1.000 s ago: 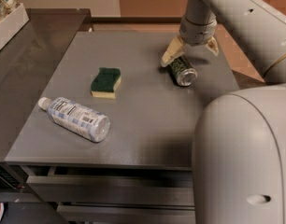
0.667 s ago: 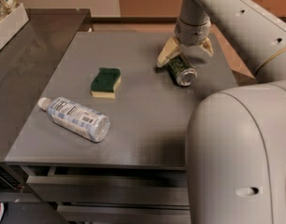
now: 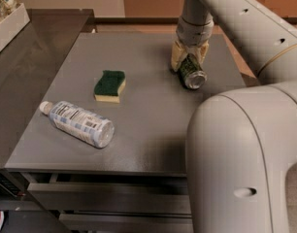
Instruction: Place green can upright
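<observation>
While the can (image 3: 193,74) lies on its side at the table's (image 3: 153,130) far right, the gripper (image 3: 189,64) is closing on it.
The arm (image 3: 236,13) reaches in from the upper right, and its wrist points down over the can's far end. The two cream fingers (image 3: 176,56) stand one on each side of the dark green body, not yet gripping it. The can rests on the grey top, tilted toward the near right, with its shiny silver end facing the camera. A green-and-yellow sponge (image 3: 109,85) lies flat near the middle of the table, well apart from the can. A clear bottle (image 3: 78,123) lies on its side toward the near left corner, its white cap pointing left. The robot's pale body (image 3: 236,164) fills the lower right and hides that corner of the table.
</observation>
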Robot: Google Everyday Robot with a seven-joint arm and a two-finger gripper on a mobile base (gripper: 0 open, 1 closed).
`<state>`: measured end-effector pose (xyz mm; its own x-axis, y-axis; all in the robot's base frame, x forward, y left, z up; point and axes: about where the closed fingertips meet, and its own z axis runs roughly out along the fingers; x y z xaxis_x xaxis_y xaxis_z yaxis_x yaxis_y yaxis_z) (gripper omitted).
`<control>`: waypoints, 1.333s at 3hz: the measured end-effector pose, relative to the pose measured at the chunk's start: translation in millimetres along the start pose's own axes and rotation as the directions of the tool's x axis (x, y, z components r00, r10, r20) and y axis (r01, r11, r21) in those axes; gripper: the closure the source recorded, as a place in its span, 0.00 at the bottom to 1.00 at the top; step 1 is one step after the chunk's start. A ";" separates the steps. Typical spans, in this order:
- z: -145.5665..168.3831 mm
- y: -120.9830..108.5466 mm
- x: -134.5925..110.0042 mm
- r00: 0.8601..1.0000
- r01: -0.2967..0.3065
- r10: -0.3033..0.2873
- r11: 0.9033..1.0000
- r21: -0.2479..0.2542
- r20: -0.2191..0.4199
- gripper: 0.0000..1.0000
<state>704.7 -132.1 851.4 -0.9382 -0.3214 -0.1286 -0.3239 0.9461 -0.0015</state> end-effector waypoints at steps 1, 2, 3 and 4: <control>-5.6 5.9 -1.1 1.000 0.026 -0.026 1.000 -0.007 -0.007 0.67; -20.7 10.6 -11.4 0.995 0.095 -0.094 0.995 -0.013 0.040 0.90; -43.9 8.7 -22.2 0.973 0.189 -0.187 0.982 0.005 0.137 1.00; -70.4 4.4 -29.4 0.924 0.269 -0.271 0.962 0.046 0.270 1.00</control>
<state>722.2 -121.3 925.0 -0.7461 -0.5425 -0.3860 -0.5582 0.8257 -0.0815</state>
